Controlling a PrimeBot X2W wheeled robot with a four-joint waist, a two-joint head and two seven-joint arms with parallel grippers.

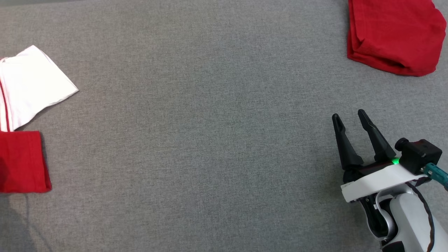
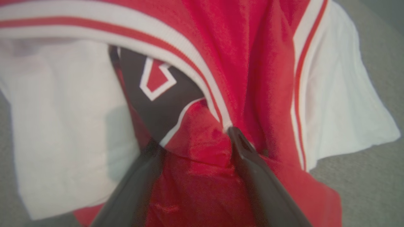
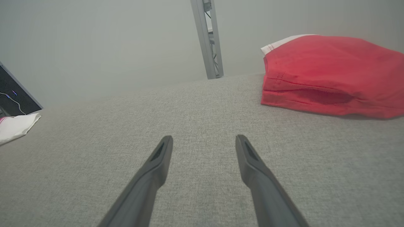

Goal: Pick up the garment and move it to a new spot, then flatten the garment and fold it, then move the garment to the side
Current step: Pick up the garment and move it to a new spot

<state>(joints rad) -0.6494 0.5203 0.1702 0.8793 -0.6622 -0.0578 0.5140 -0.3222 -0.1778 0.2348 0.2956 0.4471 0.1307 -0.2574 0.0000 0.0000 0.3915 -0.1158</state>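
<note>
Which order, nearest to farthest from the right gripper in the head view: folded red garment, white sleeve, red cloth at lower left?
1. folded red garment, upper right, by the right gripper.
2. white sleeve, far left.
3. red cloth, lower left, slightly farther.

lab-like test bay: grey cloth-covered table [image 1: 210,140], bare pale wall [image 3: 94,37], metal truss post [image 3: 208,37].

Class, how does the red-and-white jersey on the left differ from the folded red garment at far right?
The jersey has white sleeves and striped trim; the red garment shows mostly red. The jersey lies rumpled; the red garment is folded. The open left gripper straddles the jersey; the open right gripper is clear of the red garment. Both lie on the grey surface.
</note>
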